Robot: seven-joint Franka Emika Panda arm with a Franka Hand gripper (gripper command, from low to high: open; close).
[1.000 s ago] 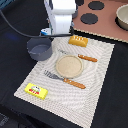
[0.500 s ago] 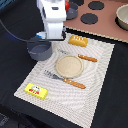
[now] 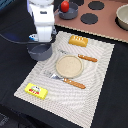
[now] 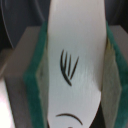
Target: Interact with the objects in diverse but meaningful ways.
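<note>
Gripper (image 4: 70,65) is clamping the fish (image 4: 75,60) between green pads (image 4: 37,85), hovering over the pot (image 3: 40,51). Advice: centre it above the opening, lower gently, then release.

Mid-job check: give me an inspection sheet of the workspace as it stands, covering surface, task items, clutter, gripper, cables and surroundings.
Surface: pale striped placemat on a dark table.
Task items: dark grey pot at the mat's corner on the exterior view's left; orange biscuit block and yellow packet on the mat; red tomato in a dark bowl; white fish between the gripper's green pads, seen in the wrist view.
Clutter: round tan plate, knife, fork.
Gripper: gripper above the pot, shut on the fish.
Cables: dark cable running from the arm.
Surroundings: toy stove with black burners, beige bowl.
</note>
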